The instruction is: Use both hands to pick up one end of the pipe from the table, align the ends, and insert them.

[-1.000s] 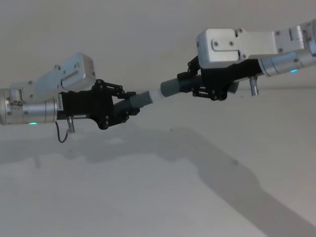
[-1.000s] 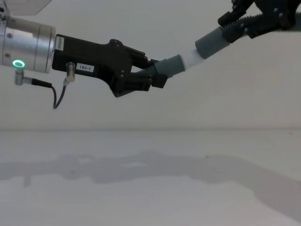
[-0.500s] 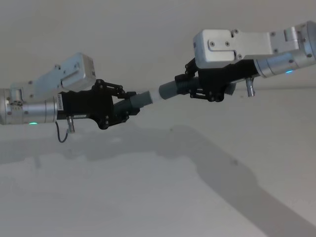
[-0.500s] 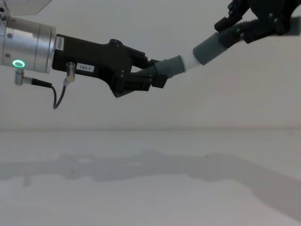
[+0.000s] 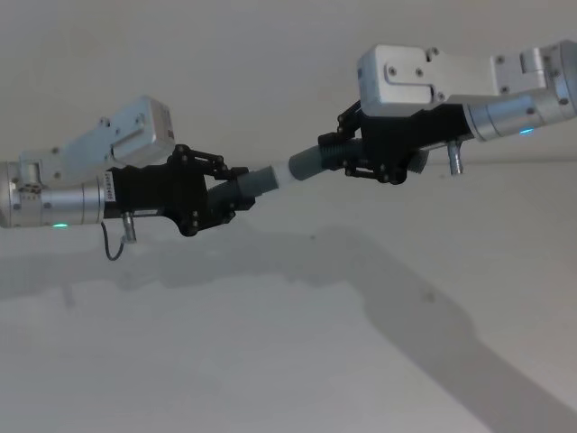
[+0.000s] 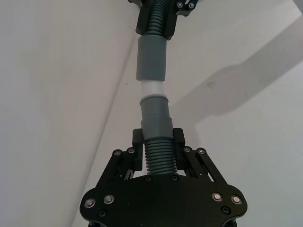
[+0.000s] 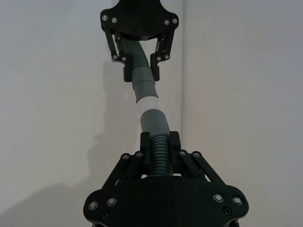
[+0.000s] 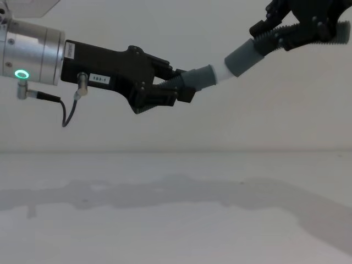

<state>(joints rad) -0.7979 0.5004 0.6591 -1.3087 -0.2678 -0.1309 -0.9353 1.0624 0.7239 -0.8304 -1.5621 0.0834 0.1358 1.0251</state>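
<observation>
Both grippers hold the pipe in the air above the white table (image 5: pixel 270 361). My left gripper (image 5: pixel 221 194) (image 8: pixel 173 89) (image 6: pixel 157 142) is shut on the ribbed end of one dark grey piece (image 5: pixel 254 184) (image 8: pixel 199 77) (image 6: pixel 155 116). Higher up, my right gripper (image 5: pixel 353 155) (image 8: pixel 273 34) (image 7: pixel 160 142) is shut on the other grey piece (image 5: pixel 311 163) (image 8: pixel 242 56) (image 7: pixel 154 120). The left-held piece's white tip (image 5: pixel 279 174) (image 8: pixel 223 72) (image 6: pixel 152 88) (image 7: pixel 147 104) sits in the round mouth of the right-held piece, with a short white band showing. The two pieces meet at a slight bend.
A thin black cable (image 8: pixel 67 113) loops under the left wrist, beside its green ring light (image 8: pixel 21 74). The arms' shadows fall across the table (image 8: pixel 165 192). A plain off-white wall (image 5: pixel 270 54) stands behind.
My right gripper has moved its piece toward the left-held one. The visible white band between the two grey pieces has become shorter. The left gripper has stayed where it was.
</observation>
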